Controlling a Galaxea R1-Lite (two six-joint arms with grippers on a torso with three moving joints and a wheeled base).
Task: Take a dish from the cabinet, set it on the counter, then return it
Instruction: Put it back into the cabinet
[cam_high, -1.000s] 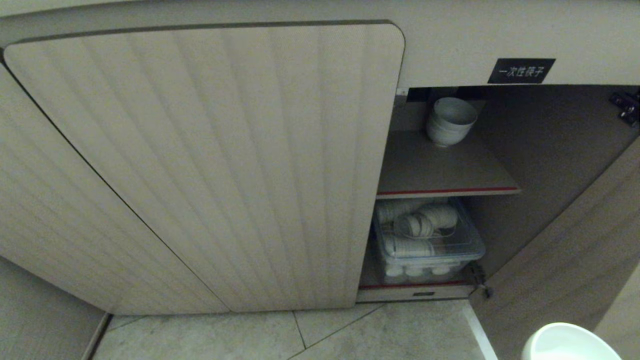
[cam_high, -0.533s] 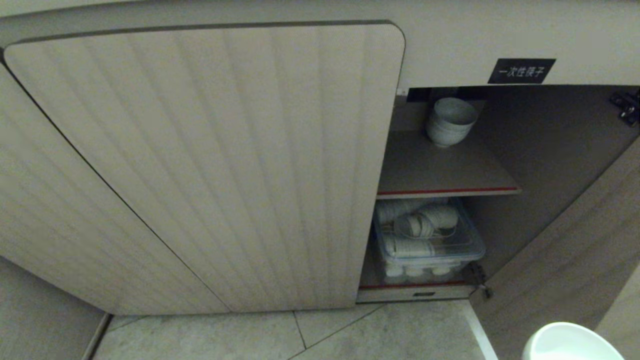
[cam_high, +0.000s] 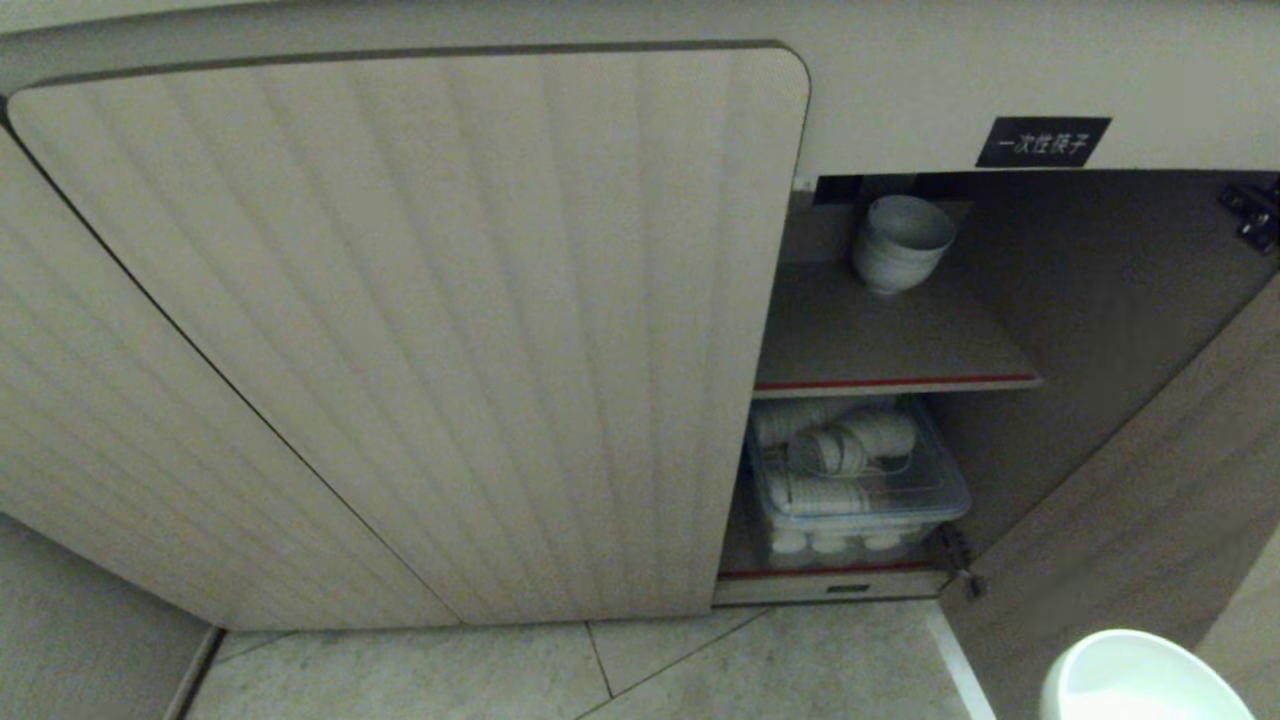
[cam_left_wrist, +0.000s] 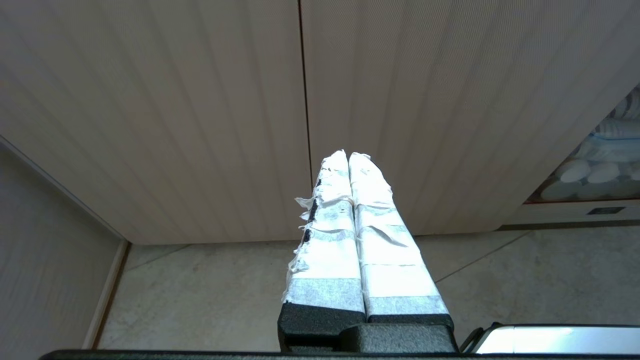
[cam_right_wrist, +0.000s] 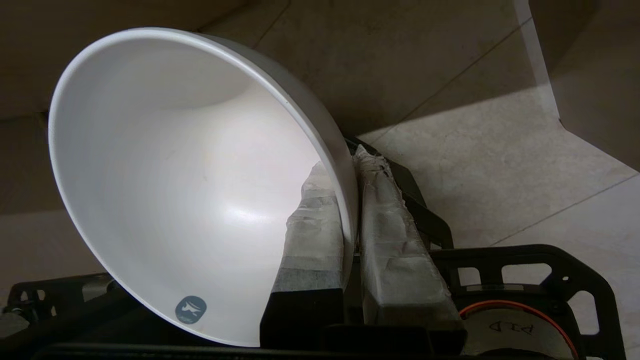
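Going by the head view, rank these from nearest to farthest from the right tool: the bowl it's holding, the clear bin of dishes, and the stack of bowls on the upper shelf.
1. The bowl, clamped in the right tool at the view's lower right corner.
2. The clear bin, on the cabinet's lower shelf.
3. The stack of bowls, at the back of the upper shelf.

The cabinet (cam_high: 420, 330) stands on the floor (cam_high: 780, 670), its left door shut and its right door swung open. On the upper shelf (cam_high: 880, 340) sits a stack of bowls (cam_high: 900, 245); below it, a bin (cam_high: 860, 490) holds more dishes. The dish (cam_high: 1140, 680) hangs low on the right, before the open door, its rim between the right gripper's fingers (cam_right_wrist: 315, 235).
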